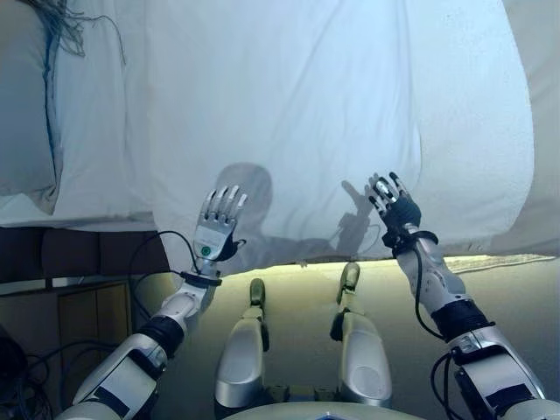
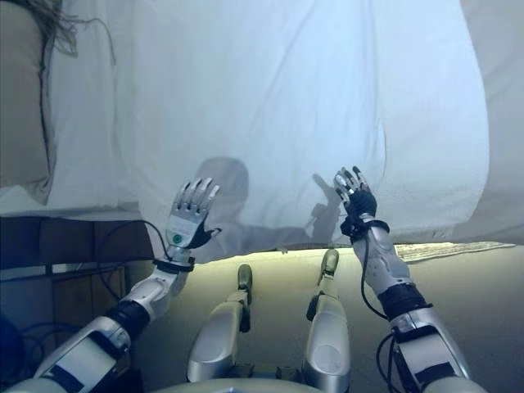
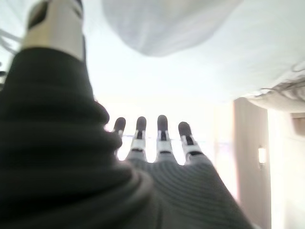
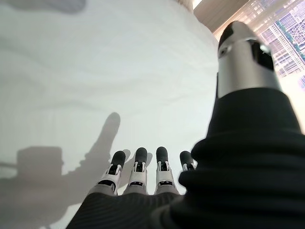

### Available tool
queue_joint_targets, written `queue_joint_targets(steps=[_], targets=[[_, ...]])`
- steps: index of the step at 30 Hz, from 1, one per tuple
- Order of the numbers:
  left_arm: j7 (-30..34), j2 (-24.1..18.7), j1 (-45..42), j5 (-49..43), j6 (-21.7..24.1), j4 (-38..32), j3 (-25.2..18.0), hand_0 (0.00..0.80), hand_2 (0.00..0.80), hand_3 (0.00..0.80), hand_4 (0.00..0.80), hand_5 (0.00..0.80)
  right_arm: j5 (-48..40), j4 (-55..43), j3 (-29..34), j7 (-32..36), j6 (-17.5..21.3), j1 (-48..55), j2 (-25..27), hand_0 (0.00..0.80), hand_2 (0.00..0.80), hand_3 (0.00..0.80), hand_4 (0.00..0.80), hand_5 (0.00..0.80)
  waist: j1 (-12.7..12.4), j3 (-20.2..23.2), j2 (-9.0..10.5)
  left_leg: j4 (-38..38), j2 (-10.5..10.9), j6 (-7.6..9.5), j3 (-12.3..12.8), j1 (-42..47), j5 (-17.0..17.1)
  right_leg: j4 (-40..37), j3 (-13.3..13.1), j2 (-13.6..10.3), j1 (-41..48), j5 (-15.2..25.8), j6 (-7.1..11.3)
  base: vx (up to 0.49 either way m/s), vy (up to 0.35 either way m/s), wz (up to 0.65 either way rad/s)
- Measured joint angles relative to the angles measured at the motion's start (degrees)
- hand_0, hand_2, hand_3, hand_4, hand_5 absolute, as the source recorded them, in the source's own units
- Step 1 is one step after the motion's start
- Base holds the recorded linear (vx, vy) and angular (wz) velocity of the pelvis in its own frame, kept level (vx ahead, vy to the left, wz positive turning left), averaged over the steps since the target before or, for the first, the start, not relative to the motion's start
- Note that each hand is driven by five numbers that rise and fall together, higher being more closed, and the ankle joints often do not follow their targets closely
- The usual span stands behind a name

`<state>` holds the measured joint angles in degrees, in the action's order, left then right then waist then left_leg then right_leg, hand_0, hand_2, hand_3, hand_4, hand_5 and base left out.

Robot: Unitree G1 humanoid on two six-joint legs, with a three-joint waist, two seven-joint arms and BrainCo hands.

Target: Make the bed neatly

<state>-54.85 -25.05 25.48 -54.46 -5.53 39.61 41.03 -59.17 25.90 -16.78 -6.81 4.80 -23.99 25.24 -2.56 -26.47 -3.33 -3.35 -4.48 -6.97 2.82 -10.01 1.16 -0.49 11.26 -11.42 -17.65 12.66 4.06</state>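
Observation:
A white duvet (image 1: 289, 114) lies spread over the bed, its near edge hanging over the bedside. A pillow (image 1: 22, 105) lies at the far left. My left hand (image 1: 216, 226) hovers open at the duvet's near edge, fingers straight and pointing up the bed. My right hand (image 1: 393, 203) is open too, raised just above the duvet's near edge further right. In the wrist views the left hand's fingers (image 3: 161, 133) and the right hand's fingers (image 4: 139, 169) are straight and hold nothing.
A second white layer (image 1: 542, 131) shows beyond the duvet's right border. A dark wooden bedside unit (image 1: 70, 297) stands at the lower left below the bed. A lit strip of floor (image 1: 490, 262) runs under the bed's edge.

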Motion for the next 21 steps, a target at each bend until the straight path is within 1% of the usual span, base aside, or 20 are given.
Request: queue_joint_targets(steps=[2,3,6,8,10,12,15,21], targets=[[1.69,0.73,1.3,-0.01,-2.54,0.36,1.73,0.0,0.0,0.0,0.0,0.0,-0.01,-0.01,-0.96,-0.11,0.26,-0.24,-0.33,0.0,0.0,0.0,0.0,0.0,0.16,0.55,0.73,-0.26,0.17,0.25,0.15,-1.84,-0.07,0.46,-0.44,-0.12,-2.08,0.0,-0.03,-0.083,0.005,-0.05],[2.31,1.35,2.37,0.0,-3.88,1.21,2.66,0.0,0.0,0.0,0.0,0.0,-0.02,0.0,-1.17,-0.13,0.49,-0.35,-0.25,0.0,0.0,0.0,0.0,0.0,0.23,0.65,1.24,-0.36,0.27,0.1,0.28,-2.96,0.24,0.5,-0.65,-0.17,-3.27,0.42,0.09,-0.117,0.016,-0.04],[4.2,2.94,6.12,0.1,-7.64,5.36,5.28,0.0,0.0,0.0,0.0,0.0,-0.01,-0.06,-1.67,-0.52,1.87,-1.31,-0.09,0.0,0.0,0.0,0.0,0.0,0.8,0.17,3.37,-0.37,0.42,-0.05,0.77,-6.22,0.9,0.39,-1.37,-0.16,-6.83,1.36,0.01,-0.095,0.036,-0.07],[4.75,2.89,7.71,0.85,-9.74,8.14,5.23,0.0,0.0,0.0,0.0,0.0,0.09,-0.65,-1.97,-0.51,2.2,-2.42,-0.05,0.0,0.0,0.0,0.0,0.0,2.03,-0.64,4.94,-0.18,0.35,-0.18,0.92,-8.12,1.34,-0.16,-1.5,0.03,-8.64,2.05,0.09,-0.034,0.079,-0.07],[4.92,2.23,8.56,3.59,-11.6,10.78,5.19,0.0,0.0,0.0,0.0,0.0,0.59,-2.57,-1.98,-0.45,2.35,-2.52,0.37,0.0,0.0,0.0,0.0,0.0,3.09,-1.61,6.79,0.27,0.02,-0.26,1.72,-8.86,1.42,-1.5,-2.2,0.61,-9.42,3.33,-0.67,-0.021,0.104,-0.18],[5.21,1.01,8.59,5.96,-12.99,11.72,5.01,0.0,0.0,0.0,0.0,0.0,1.22,-4.59,-1.88,-0.37,2.56,-2.46,0.95,0.0,0.0,0.0,0.0,0.0,3.78,-2.3,8.12,0.72,-0.27,-0.37,2.62,-8.97,1.38,-2.11,-2.9,1.1,-10.1,3.78,-1.0,-0.007,0.111,-0.22],[5.23,0.25,9.05,8.4,-14.46,12.53,4.97,0.0,0.0,0.0,0.0,0.0,1.18,-7.13,-1.78,0.87,2.6,-1.82,2.95,0.0,0.0,0.0,0.0,0.0,5.11,-2.41,8.34,0.78,-0.42,-0.53,2.99,-9.9,1.28,-2.33,-3.23,1.24,-11.13,3.81,-1.02,0.013,0.096,-0.09],[5.9,-0.81,9.96,11.49,-14.95,13.73,4.95,0.0,0.0,0.0,0.0,0.0,1.17,-7.39,-0.79,4.32,2.61,-1.11,3.17,0.0,0.0,0.0,0.0,0.0,6.32,-2.44,8.39,0.81,-0.66,-0.73,3.37,-10.76,1.1,-2.46,-3.92,1.43,-12.19,3.82,-1.01,0.027,0.071,-0.04]])
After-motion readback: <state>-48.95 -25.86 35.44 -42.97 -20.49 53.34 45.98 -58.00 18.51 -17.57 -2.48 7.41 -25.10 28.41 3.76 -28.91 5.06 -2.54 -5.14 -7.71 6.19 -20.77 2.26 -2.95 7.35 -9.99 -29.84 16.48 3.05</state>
